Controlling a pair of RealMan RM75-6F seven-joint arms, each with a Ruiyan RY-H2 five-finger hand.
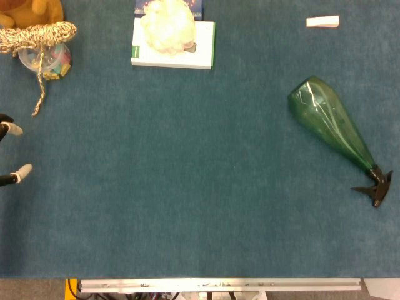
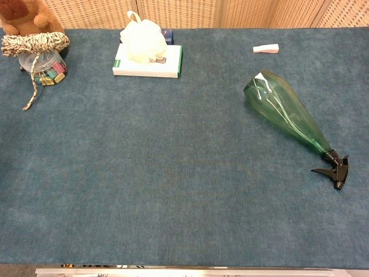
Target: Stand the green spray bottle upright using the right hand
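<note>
The green spray bottle (image 1: 328,122) (image 2: 285,109) lies on its side at the right of the blue table. Its wide base points to the far left and its black trigger nozzle (image 1: 377,186) (image 2: 334,170) points toward the near right. Nothing touches it. Only the white-tipped fingertips of my left hand (image 1: 12,153) show at the left edge of the head view, spread apart and holding nothing, far from the bottle. My right hand appears in neither view.
At the back stands a white book (image 1: 173,53) (image 2: 149,62) with a pale bath puff (image 1: 167,26) on it. Far left are a jar (image 1: 47,61) (image 2: 45,68) with a rope bundle (image 1: 34,34) on top. A small white block (image 1: 322,22) (image 2: 266,48) lies at the back right.
</note>
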